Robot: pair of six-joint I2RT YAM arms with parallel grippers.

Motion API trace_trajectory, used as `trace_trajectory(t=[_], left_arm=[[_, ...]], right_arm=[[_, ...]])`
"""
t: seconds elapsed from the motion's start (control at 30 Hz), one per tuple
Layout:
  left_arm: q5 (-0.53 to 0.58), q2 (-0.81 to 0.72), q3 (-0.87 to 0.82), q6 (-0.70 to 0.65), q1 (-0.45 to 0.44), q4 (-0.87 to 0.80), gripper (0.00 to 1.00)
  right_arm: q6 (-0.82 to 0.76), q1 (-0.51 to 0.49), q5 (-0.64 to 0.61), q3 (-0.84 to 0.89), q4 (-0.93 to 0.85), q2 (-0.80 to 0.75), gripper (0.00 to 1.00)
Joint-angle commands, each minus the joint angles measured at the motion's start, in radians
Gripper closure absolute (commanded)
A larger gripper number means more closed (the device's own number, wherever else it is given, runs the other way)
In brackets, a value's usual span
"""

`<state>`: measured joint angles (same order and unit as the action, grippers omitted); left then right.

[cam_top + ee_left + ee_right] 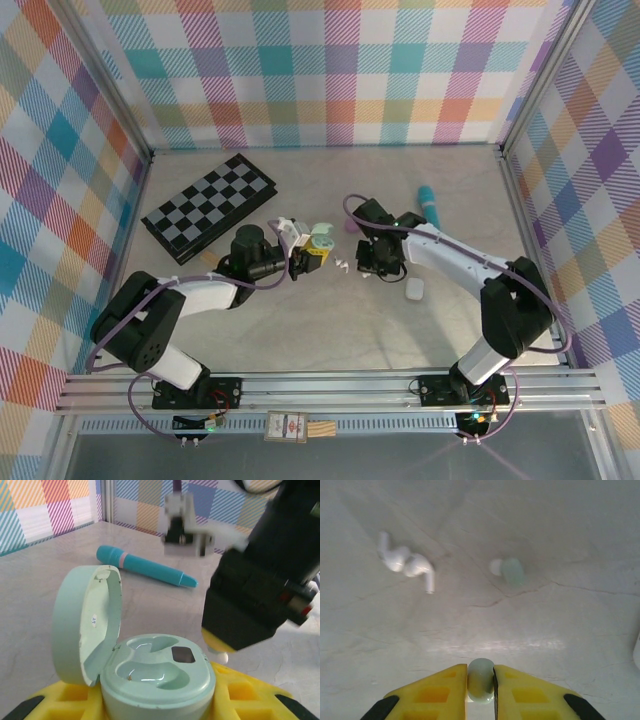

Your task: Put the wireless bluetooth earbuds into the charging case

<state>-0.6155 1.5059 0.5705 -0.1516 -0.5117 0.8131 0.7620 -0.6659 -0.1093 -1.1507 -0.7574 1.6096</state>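
The right gripper [480, 669] is pinching 1 pale green earbud [480, 684] at the very tips of its yellow fingers [445, 690], held above the bare table [530, 645]. The left gripper [311, 258] is pressed against the sides of the pale green charging case [155, 677], holding it off the table with its lid [82, 622] swung open and both of its 2 wells empty. The main risk I see is the grip. The bud is small and glossy and caught only at the fingertips, so it could twist or pop out on the way across, or arrive turned wrong for the shaped well and sit proud rather than dropping in. A hard push down could also tip the case in the left fingers. From the left wrist, the right gripper hangs just to the right of the case and the lid stands on the opposite side, so nothing appears to block the path to the wells. A second green earbud [507, 571] lies on the table ahead of the right fingers and slightly right. The 2 white earbuds [409, 566] lie touching each other ahead and to the left, and a white case [415, 290] sits off to its right. A teal tube [145, 569] lies beyond the open case, and a folded chessboard [210, 207] lies well apart, beyond the left arm.
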Motion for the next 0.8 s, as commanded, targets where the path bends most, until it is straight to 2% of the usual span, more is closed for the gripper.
trace_trajectory(t=[0.0, 0.27, 0.5, 0.77], left_arm=[[0.001, -0.068, -0.008, -0.028, 0.010, -0.024, 0.66], [0.007, -0.146, -0.011, -0.064, 0.010, -0.121, 0.66], [0.008, -0.159, -0.012, -0.071, 0.010, -0.142, 0.66], [0.003, -0.165, -0.006, -0.069, 0.010, -0.151, 0.66]], right_arm=[[-0.005, 0.003, 0.027, 0.044, 0.043, 0.027, 0.79], [0.005, 0.003, 0.072, 0.119, 0.107, 0.086, 0.78], [0.005, 0.003, 0.111, 0.143, 0.150, 0.103, 0.70], [0.012, 0.005, 0.096, 0.145, 0.137, 0.125, 0.73]])
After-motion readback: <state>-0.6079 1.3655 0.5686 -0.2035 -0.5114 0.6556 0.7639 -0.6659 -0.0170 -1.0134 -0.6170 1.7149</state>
